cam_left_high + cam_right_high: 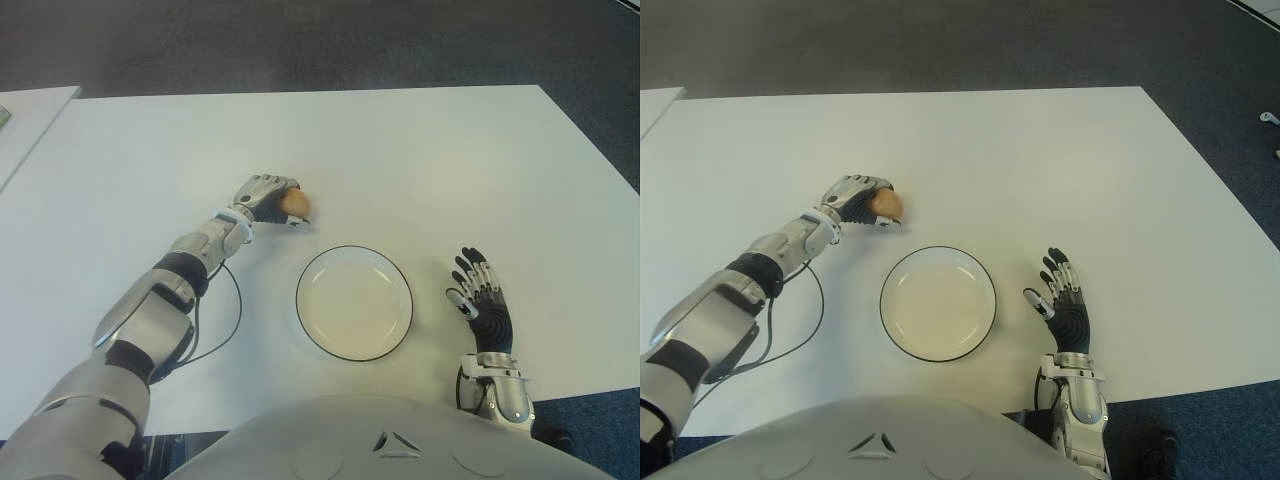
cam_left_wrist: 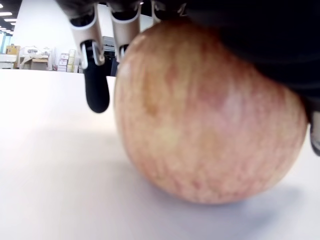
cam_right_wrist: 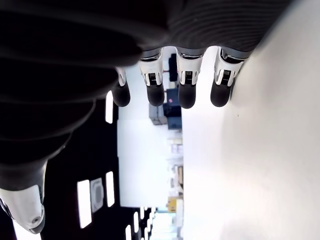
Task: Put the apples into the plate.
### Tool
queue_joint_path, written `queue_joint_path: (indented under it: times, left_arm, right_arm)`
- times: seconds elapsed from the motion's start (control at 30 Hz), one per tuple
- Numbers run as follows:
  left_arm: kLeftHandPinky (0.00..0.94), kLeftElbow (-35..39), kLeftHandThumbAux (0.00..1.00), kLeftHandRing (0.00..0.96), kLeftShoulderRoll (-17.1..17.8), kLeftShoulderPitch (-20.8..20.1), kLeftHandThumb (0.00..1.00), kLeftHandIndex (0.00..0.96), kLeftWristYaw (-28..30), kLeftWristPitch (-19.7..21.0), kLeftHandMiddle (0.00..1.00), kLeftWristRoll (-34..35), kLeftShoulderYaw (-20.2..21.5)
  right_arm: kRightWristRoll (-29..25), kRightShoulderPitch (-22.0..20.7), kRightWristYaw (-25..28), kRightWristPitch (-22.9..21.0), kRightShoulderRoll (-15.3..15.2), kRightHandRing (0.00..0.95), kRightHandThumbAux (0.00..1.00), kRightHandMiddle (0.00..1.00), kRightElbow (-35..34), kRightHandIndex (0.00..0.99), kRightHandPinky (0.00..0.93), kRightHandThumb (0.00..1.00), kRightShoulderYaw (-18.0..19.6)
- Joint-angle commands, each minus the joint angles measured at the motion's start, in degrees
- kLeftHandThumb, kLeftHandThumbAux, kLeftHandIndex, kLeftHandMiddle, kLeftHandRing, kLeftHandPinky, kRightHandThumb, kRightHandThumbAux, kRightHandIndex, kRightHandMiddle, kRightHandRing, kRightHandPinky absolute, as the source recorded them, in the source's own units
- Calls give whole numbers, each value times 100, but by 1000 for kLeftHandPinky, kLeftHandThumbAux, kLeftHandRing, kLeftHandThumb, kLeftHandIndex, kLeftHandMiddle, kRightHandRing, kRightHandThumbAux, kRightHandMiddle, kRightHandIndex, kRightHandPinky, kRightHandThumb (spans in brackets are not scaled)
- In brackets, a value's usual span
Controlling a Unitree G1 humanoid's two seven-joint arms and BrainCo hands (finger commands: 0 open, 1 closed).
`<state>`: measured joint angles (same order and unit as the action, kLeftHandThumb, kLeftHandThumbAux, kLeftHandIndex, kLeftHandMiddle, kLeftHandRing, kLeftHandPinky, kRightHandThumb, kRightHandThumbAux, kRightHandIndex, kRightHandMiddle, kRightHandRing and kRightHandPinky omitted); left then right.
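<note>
The left hand (image 1: pixel 262 194) is seen left of centre in the left eye view, fingers (image 2: pixel 96 75) curled over the top of an apple (image 1: pixel 295 204) that sits on the white table (image 1: pixel 420 160); in the left wrist view the fruit's underside is seen touching the surface. The empty plate (image 1: pixel 354 303) is placed below and right of the apple, near but apart, with bare table between them. A black cable (image 1: pixel 228 310) is looped beside the left forearm. The right hand (image 1: pixel 482 297) is shown just right of the plate, palm facing sideways, fingers spread and holding nothing. Wide bare table is left above and right of both hands; a second table's corner (image 1: pixel 30 115) is visible at upper left.
</note>
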<state>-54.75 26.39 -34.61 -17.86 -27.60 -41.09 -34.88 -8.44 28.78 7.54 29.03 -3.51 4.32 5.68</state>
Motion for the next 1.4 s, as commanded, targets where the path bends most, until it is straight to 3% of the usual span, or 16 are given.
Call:
queue_joint_path:
  times: [0.03, 0.17, 0.3, 0.5, 0.63, 0.73, 0.87, 1.0, 1.1, 1.4]
  left_arm:
    - [405, 1502, 697, 796, 538, 338, 752, 443, 565, -58, 871, 137, 351]
    - [356, 2627, 697, 793, 834, 446, 752, 443, 1102, 78, 868, 372, 765]
    - [462, 3503, 697, 798, 1007, 588, 752, 443, 1437, 230, 869, 450, 1093]
    - [539, 4252, 697, 807, 1133, 765, 750, 443, 1710, 405, 869, 445, 1454]
    - [539, 4717, 698, 811, 1068, 924, 750, 443, 1908, 627, 869, 349, 1558]
    - [511, 5528, 697, 813, 890, 1347, 750, 443, 2107, 921, 873, 214, 1515]
    - [478, 6058, 697, 813, 761, 1671, 751, 443, 2271, 1132, 875, 115, 1467]
    - [690, 6579, 695, 825, 643, 1999, 751, 444, 2503, 1249, 862, -74, 1332]
    - [764, 6753, 695, 832, 564, 2175, 750, 444, 2558, 1233, 853, -268, 1213]
    - [834, 7384, 693, 855, 450, 2347, 751, 444, 2844, 1104, 856, -957, 916]
  right_arm:
    - [-18, 171, -15, -748, 73, 73, 596, 74, 811, 68, 110, 168, -1]
    - [54, 99, -56, -787, 60, 69, 595, 70, 890, 62, 104, 160, 1]
    - [116, 32, -95, -798, 60, 69, 598, 68, 965, 58, 107, 156, -5]
    - [177, -93, -146, -753, 62, 65, 611, 63, 1151, 55, 103, 153, -9]
    - [236, -152, -196, -723, 69, 62, 619, 60, 1235, 53, 101, 153, -17]
    - [269, -185, -227, -700, 75, 61, 626, 59, 1279, 53, 102, 153, -20]
    - [281, -214, -247, -692, 78, 62, 629, 58, 1310, 54, 108, 155, -22]
    - [320, -247, -285, -729, 69, 63, 634, 59, 1323, 56, 110, 156, -18]
    - [334, -283, -300, -743, 58, 63, 637, 60, 1361, 57, 109, 156, -11]
    - [393, -333, -370, -700, 68, 63, 643, 58, 1457, 52, 109, 155, -24]
